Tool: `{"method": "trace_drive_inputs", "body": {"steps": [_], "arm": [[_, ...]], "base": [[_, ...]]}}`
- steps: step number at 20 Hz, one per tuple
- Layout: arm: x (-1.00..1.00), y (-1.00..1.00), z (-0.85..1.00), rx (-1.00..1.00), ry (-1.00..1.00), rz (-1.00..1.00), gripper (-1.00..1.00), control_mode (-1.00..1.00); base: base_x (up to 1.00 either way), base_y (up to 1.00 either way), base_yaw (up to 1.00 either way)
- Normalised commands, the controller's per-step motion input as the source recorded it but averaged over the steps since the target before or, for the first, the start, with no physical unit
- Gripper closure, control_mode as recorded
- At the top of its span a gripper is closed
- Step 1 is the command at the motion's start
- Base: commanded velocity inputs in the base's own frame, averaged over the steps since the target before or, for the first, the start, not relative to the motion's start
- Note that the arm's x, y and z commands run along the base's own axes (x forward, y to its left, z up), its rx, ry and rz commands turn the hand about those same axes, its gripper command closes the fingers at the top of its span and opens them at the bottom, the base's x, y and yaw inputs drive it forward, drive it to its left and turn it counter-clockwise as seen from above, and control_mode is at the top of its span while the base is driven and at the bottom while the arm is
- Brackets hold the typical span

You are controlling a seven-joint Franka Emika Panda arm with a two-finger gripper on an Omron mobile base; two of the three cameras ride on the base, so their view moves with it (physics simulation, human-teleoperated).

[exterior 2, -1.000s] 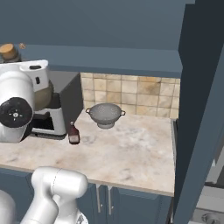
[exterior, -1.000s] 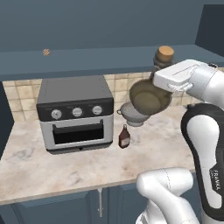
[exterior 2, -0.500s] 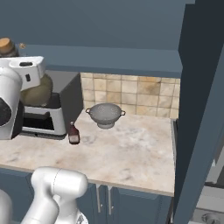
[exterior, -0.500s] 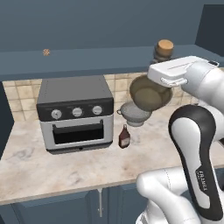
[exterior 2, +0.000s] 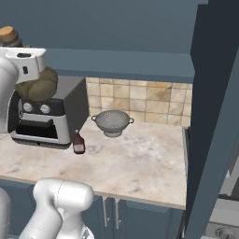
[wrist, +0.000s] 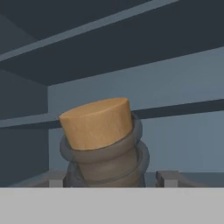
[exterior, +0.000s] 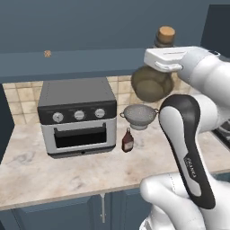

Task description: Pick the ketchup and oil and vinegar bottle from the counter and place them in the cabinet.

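Gripper is clamped on the neck of the flask, holding it up in the air at shelf height, roughly above the colander and right of the toaster oven. In the hand view the cork points into the cabinet recess, so it looks like the carry-in stage. Risks as I see them: the grip sits high on a thin neck with a heavy round belly hanging below, so any quick swing could let the flask pivot or slide out between the fingers, and a drop lands on the colander or counter. The belly looks lower than the shelf edge, so pushing forward without more lift could knock it against the board. The cork could also clip the cabinet's upper edge if raised too far. Ketchup stands on the counter just in front of the colander, untouched, not yet done.
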Motion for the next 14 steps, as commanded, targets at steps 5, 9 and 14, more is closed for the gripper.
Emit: {"method": "trace_drive_inputs", "body": {"steps": [5, 9, 14], "arm": [[0.36, 0.00, 0.21, 0.06, 0.00, -0.05, 1.00, -1.00], [0.35, 0.00, 0.36, 0.07, 0.03, -0.03, 1.00, -1.00], [0.35, 0.00, 0.20, 0.01, 0.11, 0.00, 1.00, -1.00]], "base": [[0.00, 0.00, 0.00], [0.00, 0.00, 0.00], [0.00, 0.00, 0.00]]}}
